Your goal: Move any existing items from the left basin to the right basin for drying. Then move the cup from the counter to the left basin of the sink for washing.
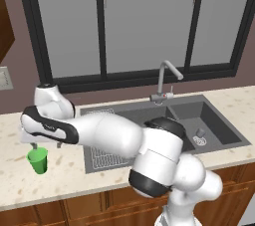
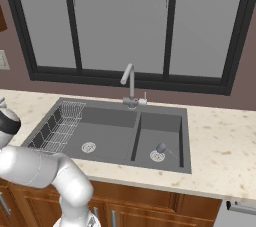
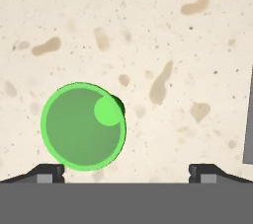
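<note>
Green cup (image 3: 83,126) stands upright on the beige counter (image 1: 69,180), left of the sink (image 2: 188,141), with the gripper (image 3: 126,171) above it, fully open and empty. Risk: the cup lies off-centre toward one fingertip, so a straight descent could strike its rim and tip it. A grey knob (image 2: 161,147) apparently sits in the right basin (image 2: 170,126).

Dark-framed window (image 2: 125,26); maroon wall (image 2: 15,78); wooden cabinets (image 2: 150,211)

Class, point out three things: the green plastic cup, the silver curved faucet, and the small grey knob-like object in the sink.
Green plastic cup (image 1: 38,161): left base view, its side wall.
Silver curved faucet (image 2: 131,82): right base view, its upright neck.
Small grey knob-like object (image 2: 161,147): right base view, its rounded top.
</note>
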Controlling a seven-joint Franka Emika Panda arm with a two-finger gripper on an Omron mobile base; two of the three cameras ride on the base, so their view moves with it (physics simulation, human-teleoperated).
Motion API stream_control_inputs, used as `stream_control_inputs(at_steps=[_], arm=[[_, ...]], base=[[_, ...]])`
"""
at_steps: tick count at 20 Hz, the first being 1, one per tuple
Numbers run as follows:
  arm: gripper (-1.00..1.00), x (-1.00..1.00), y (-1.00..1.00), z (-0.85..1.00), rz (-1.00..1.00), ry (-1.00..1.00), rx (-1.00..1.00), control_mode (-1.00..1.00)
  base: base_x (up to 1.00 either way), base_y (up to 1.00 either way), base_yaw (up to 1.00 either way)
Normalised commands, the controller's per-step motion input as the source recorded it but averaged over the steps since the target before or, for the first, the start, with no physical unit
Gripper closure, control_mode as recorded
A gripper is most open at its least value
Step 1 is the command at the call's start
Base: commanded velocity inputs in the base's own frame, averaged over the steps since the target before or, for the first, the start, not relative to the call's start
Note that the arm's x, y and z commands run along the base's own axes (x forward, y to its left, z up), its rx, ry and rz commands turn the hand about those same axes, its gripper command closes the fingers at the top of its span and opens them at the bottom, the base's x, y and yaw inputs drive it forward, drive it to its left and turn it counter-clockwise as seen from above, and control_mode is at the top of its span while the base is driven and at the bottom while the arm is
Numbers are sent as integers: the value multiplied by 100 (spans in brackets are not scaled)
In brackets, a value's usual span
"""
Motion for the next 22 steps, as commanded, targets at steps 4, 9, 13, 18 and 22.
stream_control_inputs(at_steps=[4,9,13,18,22], arm=[[-100,6,0,-9,-2,0,-2,-100],[-100,8,2,-14,0,0,-2,-100],[-100,1,1,-21,0,0,-2,-100],[-100,0,4,-16,0,0,0,-100],[-100,6,4,-12,0,0,0,-100]], base=[[0,0,0],[0,0,0],[0,0,0],[0,0,0],[0,0,0]])
